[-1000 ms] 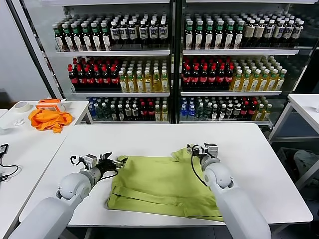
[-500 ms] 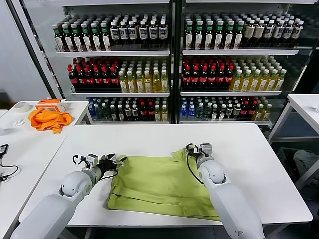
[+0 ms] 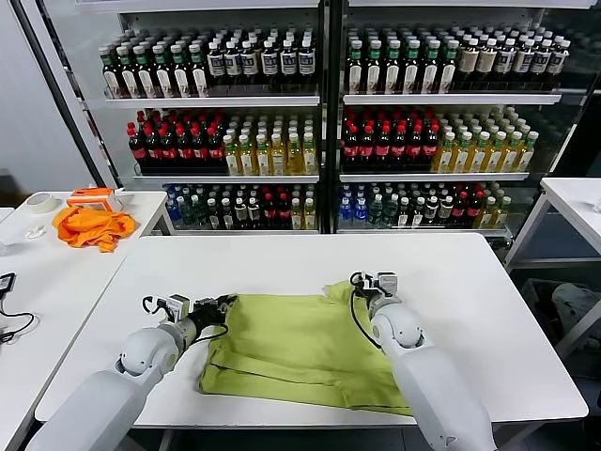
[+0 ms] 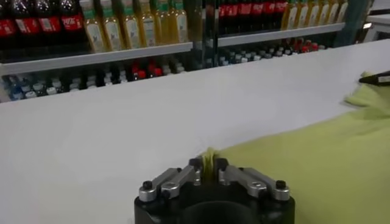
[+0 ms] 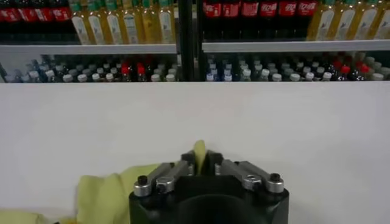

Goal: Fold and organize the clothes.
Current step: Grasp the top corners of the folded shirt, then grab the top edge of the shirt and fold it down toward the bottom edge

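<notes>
The clothes, one light yellow-green T-shirt (image 3: 300,348), lie partly folded on the white table (image 3: 282,263) in the head view. My left gripper (image 3: 225,303) is shut on the shirt's far left corner; the left wrist view shows a pinch of green fabric (image 4: 208,159) between its fingers (image 4: 194,169). My right gripper (image 3: 368,284) is shut on the far right corner, where the cloth bunches up. A thin fold of fabric (image 5: 199,150) stands between its fingers (image 5: 214,163) in the right wrist view, with more of the shirt (image 5: 103,192) beside the gripper.
Glass-door coolers full of bottles (image 3: 319,122) stand behind the table. A side table (image 3: 56,244) at the left carries a bright orange cloth (image 3: 92,225), a tape roll (image 3: 39,200) and a cable. Another white table (image 3: 573,202) stands at the right.
Both grippers have closed from open onto the shirt's two far corners. The arms have shifted slightly inward and the right corner has bunched a little.
</notes>
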Controlling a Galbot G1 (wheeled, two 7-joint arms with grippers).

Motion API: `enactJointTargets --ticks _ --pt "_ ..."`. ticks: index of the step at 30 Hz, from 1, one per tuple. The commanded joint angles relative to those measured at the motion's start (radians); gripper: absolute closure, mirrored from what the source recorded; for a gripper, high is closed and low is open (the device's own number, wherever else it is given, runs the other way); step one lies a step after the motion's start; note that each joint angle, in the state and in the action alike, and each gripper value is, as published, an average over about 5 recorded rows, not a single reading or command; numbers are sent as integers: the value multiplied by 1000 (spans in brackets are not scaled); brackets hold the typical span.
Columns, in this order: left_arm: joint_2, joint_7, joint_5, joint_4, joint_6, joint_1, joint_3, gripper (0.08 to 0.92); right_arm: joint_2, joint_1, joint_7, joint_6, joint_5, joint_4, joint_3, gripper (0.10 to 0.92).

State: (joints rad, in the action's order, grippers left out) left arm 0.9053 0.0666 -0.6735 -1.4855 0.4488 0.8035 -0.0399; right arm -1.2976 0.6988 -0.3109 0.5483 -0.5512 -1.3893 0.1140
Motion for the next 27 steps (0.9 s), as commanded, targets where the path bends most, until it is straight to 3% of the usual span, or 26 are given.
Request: enactJointTargets --ticks 1,12,27 --pt "-38 -8 -48 -91 -53 39 -27 894 37 64 -39 27 -60 -198 33 913" --pt "-94 -40 -34 -311 -87 268 -114 919 111 344 -48 30 -7 -510 75 918" --pt "-97 -38 -4 -380 -96 413 -205 919 154 568 -64 28 76 -699 133 918"
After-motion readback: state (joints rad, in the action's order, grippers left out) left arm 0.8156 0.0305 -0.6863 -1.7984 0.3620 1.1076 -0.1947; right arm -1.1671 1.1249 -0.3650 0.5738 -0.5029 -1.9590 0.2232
